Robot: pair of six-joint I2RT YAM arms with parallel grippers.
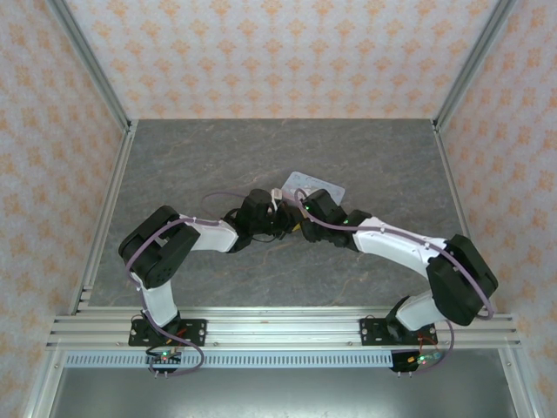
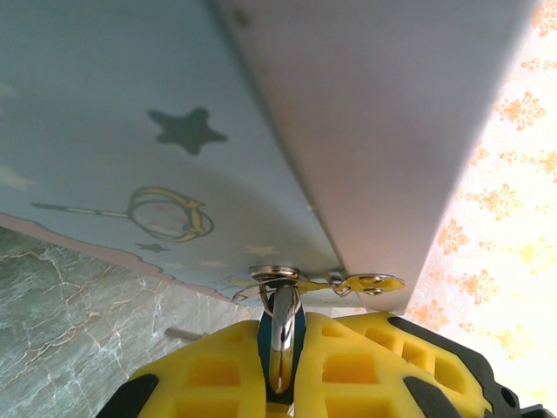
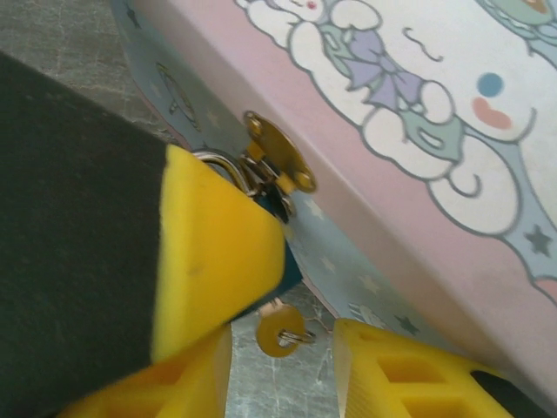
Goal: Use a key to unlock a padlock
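Left claw [image 2: 283, 324] is pinching the tiny teal padlock [image 2: 280, 350] between its yellow waffle-textured pads, with the shiny metal shackle poking up through the hasp [image 2: 274, 275] on the tin [image 2: 130, 131]. Right claw [image 3: 283, 344] is moving and closing from partly open, one finger on each side of the key [image 3: 278, 333], not touching it as far as I can tell. The round golden key head is dangling right under the padlock, and its blade is hiding. The tin is sporting pastel cartoon art and stars. A yellow finger is covering most of the padlock body.
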